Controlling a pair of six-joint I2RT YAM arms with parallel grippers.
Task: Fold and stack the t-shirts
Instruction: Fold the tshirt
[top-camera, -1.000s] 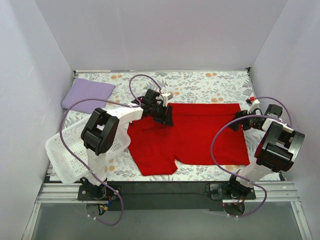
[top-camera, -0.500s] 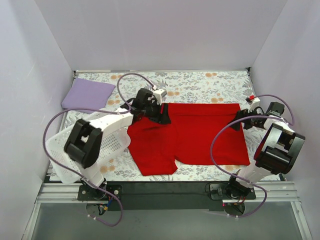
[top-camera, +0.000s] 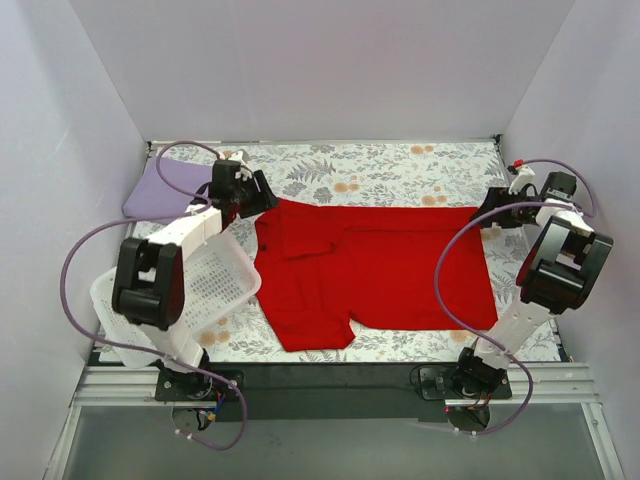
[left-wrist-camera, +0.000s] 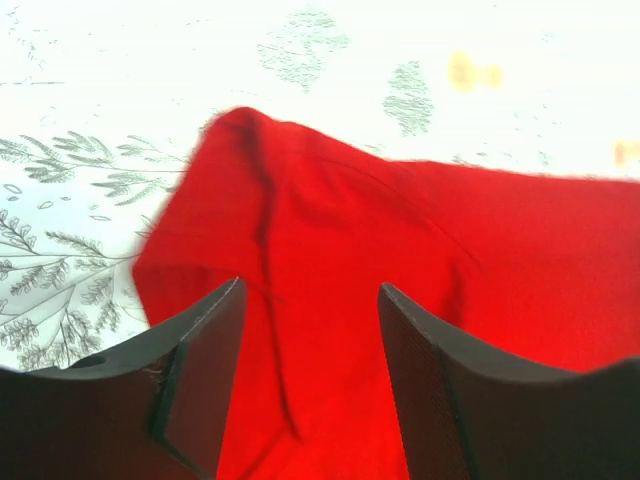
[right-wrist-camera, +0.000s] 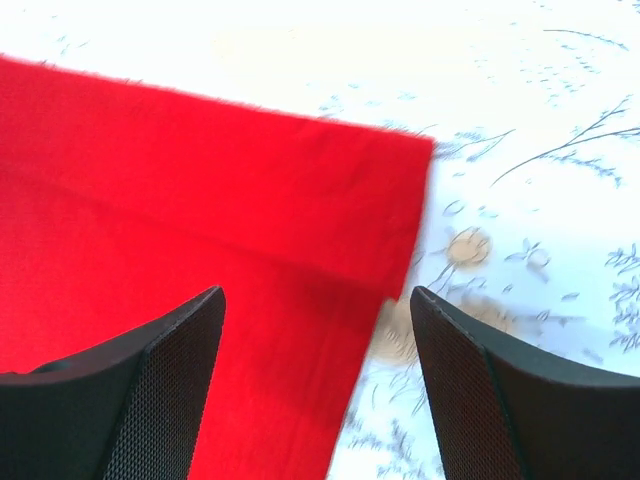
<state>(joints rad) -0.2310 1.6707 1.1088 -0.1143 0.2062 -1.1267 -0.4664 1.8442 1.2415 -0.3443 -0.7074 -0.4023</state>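
A red t-shirt (top-camera: 380, 265) lies spread on the floral tablecloth, partly folded, with a sleeve hanging toward the front left. A folded lavender t-shirt (top-camera: 165, 187) lies at the back left. My left gripper (top-camera: 262, 197) is open and empty, just off the red shirt's back left corner; the left wrist view shows that corner (left-wrist-camera: 300, 230) ahead of the open gripper (left-wrist-camera: 312, 300). My right gripper (top-camera: 490, 212) is open and empty at the shirt's back right corner; the right wrist view shows that corner (right-wrist-camera: 300, 190) beyond the gripper (right-wrist-camera: 318, 300).
A white perforated basket (top-camera: 170, 295) stands at the front left, under the left arm. Lilac walls close the table on three sides. Bare floral cloth (top-camera: 400, 165) shows behind the red shirt.
My left gripper has pulled back from the middle of the red shirt's back edge to its back left corner. The shirt's left part lies as before. The right gripper has drawn back slightly.
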